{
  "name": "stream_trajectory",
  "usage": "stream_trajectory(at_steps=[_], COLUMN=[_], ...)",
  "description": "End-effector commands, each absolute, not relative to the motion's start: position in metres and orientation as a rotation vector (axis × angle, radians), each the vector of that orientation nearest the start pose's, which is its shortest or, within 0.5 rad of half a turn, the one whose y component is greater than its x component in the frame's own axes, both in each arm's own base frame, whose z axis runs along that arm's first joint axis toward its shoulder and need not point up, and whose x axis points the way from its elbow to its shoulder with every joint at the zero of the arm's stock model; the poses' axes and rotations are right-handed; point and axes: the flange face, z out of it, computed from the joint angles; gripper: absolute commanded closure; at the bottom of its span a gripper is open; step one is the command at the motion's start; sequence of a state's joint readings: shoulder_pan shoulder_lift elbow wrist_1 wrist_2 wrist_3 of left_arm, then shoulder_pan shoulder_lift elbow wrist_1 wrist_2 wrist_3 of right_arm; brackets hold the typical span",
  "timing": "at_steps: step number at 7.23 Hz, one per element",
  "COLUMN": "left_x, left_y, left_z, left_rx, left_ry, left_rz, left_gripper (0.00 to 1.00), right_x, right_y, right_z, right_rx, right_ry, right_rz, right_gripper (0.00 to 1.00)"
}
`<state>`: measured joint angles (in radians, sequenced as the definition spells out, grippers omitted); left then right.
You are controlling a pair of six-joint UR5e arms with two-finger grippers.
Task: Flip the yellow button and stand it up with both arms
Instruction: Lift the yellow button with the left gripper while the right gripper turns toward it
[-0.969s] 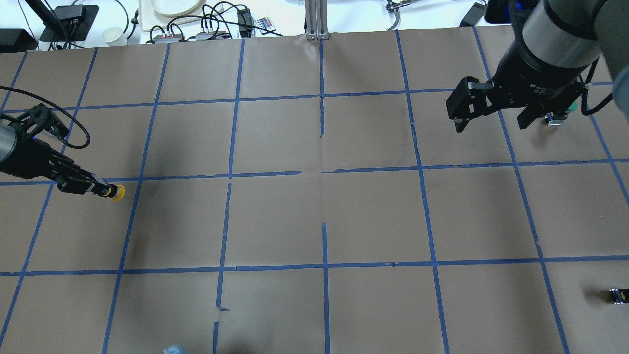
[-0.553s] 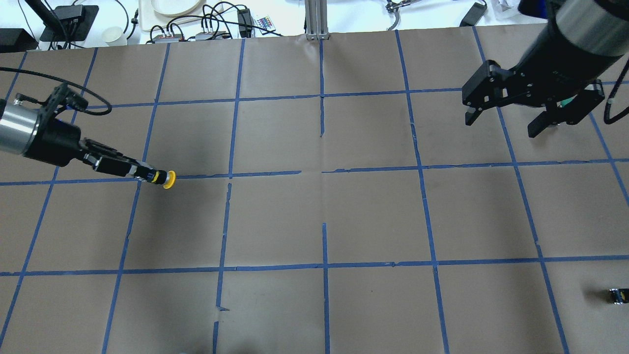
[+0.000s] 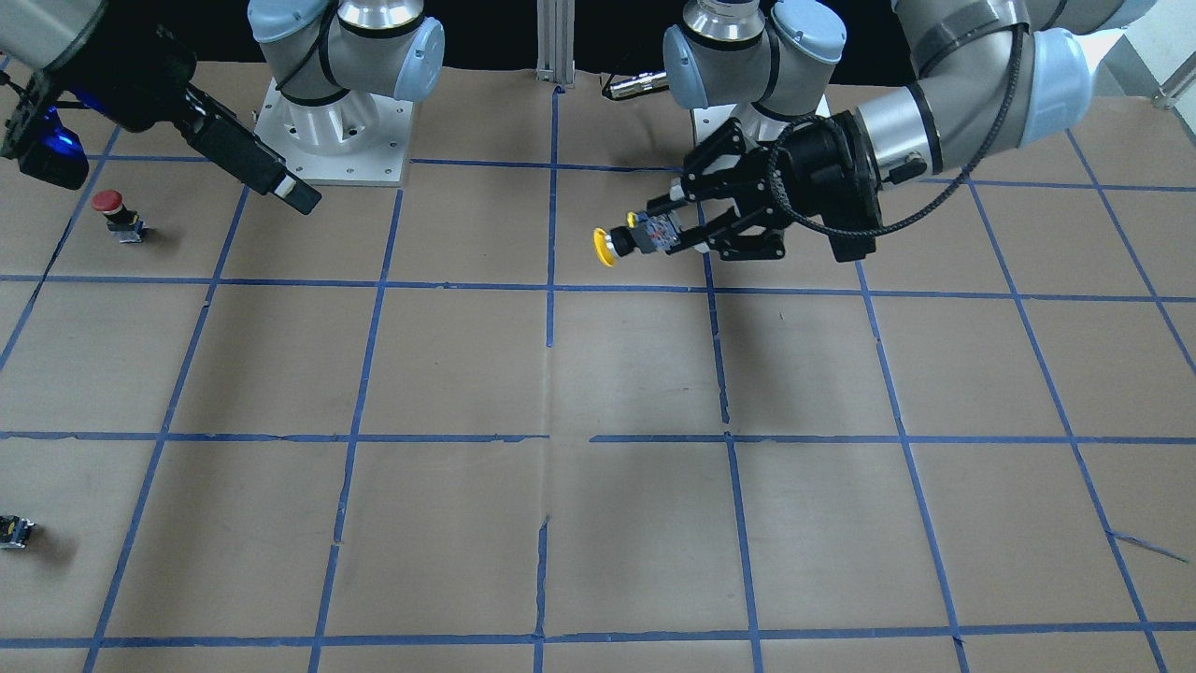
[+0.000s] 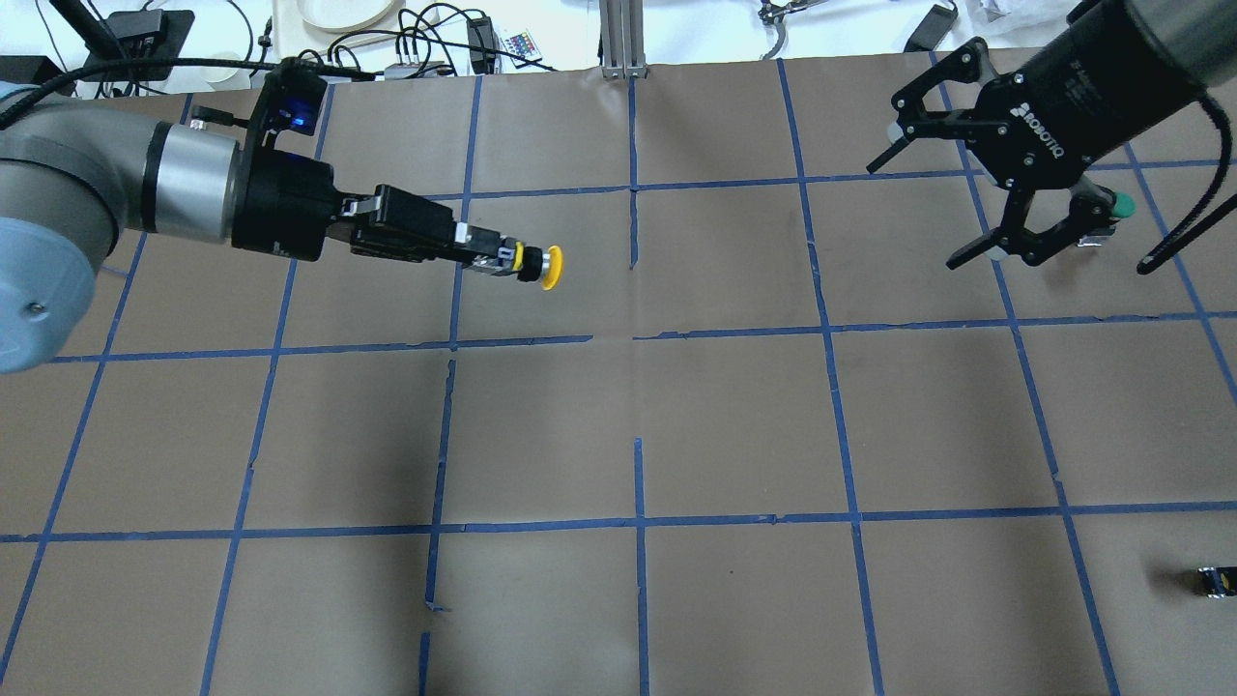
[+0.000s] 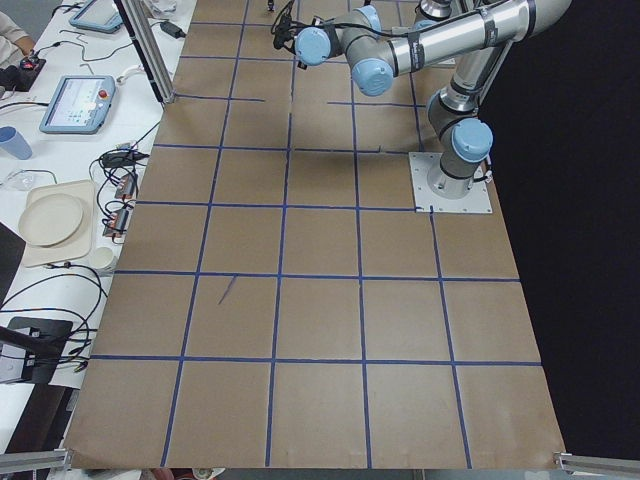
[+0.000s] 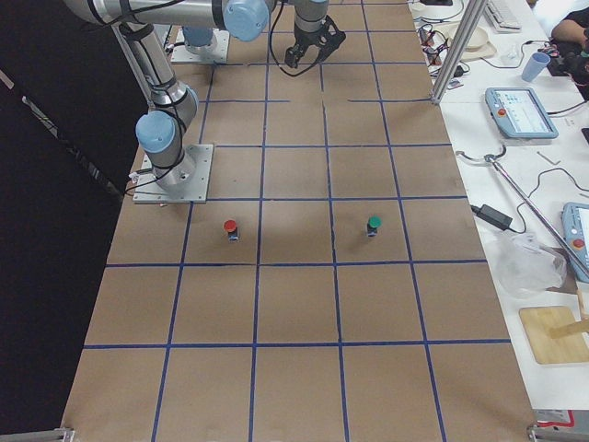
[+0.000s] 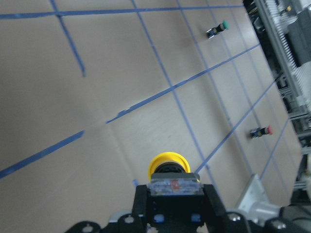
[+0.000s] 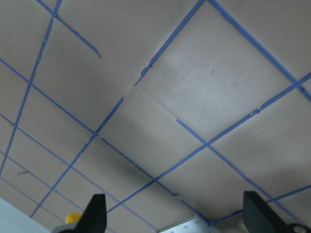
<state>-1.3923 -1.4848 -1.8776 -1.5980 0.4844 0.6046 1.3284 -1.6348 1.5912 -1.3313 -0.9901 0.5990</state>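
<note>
My left gripper [image 4: 493, 259] is clamped on the yellow button [image 4: 541, 266]. The fingers pinch its black-and-grey contact block from both sides. In the left wrist view the block sits squarely between my fingertips at the left gripper [image 7: 174, 194], with the yellow button [image 7: 167, 164] showing its round cap just past them. I hold it lying sideways above the table [image 4: 734, 425], not touching the brown paper, and the cap points away from my wrist toward the middle of the table. From overhead, the cap is just short of the centre blue tape line [image 4: 633, 227], on my left half. The front camera shows the same grip: the left gripper [image 3: 673, 232] reaches in level, and the yellow button [image 3: 617, 245] sticks out beyond the fingertips.

My right gripper [image 4: 910, 217] is spread wide with nothing between its fingers. It hangs over my right side of the table, well apart from the button. Its wrist view shows the right gripper [image 8: 177, 218] as two black fingertips far apart over bare paper and tape.

A green button [image 6: 374, 224] and a red button [image 6: 230, 226] stand cap-up on the paper on my right side, a square apart. From overhead the green button [image 4: 1121, 205] peeks out beside my right gripper's lower finger. The red button's base shows at the right edge, its cap out of frame.
</note>
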Motion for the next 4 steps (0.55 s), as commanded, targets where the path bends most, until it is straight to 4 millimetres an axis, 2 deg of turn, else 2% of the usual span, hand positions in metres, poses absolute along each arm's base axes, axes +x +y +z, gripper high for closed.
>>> stream_trajectory(at_steps=[1,2,4], left_x=[-0.195,-0.208,-0.223], left_y=[-0.440,-0.436,-0.431], left_z=[0.473,0.483,0.449], left_rx=[-0.170,-0.159,-0.164], left_ry=[-1.848,-1.791,-1.716], left_rz=[0.171,0.169,0.153], left_gripper=[0.97,0.98,0.99], right_x=[0.083,0.076,0.062], right_y=[-0.490,-0.501,-0.499], right_z=[0.490,0.480,0.481], right_rx=[1.230,1.251,1.320], right_ry=[2.071,1.944,1.656], right_rz=[0.565,0.636,0.797], right_gripper=[0.00,0.00,0.00])
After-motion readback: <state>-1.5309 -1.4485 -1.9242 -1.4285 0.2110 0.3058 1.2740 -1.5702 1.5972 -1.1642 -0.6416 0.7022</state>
